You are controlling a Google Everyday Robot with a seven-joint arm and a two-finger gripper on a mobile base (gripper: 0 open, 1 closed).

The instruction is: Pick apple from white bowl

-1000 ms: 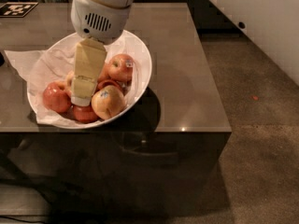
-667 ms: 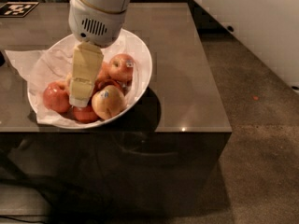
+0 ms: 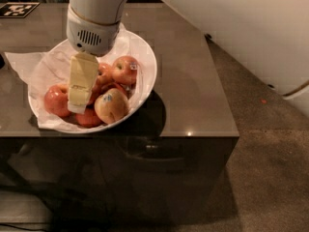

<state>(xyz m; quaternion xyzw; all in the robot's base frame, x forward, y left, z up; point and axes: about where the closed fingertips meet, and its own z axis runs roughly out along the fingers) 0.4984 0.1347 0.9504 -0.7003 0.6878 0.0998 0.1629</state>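
The white bowl (image 3: 145,57), lined with crumpled white paper, sits at the front left of the dark table and holds several apples. An orange-red apple (image 3: 55,100) with no sticker showing lies at the bowl's left side. My gripper (image 3: 77,106) hangs from the white wrist (image 3: 94,30) and reaches down over the bowl, its cream tip still above the apples. A yellower apple with a blue sticker (image 3: 112,106) lies at the front. A red apple with a sticker (image 3: 125,69) lies at the right. Another apple (image 3: 103,74) is partly hidden behind the gripper.
The dark glossy table (image 3: 193,91) ends in a front edge just below the bowl and a right edge. A black-and-white marker tag (image 3: 18,8) lies at the table's back left. A large white arm link (image 3: 241,33) crosses the upper right. Brown floor (image 3: 270,178) lies to the right.
The gripper is coming down above the bowl, its tip a little lower and more to the left. The white arm link at the upper right has swung further into view.
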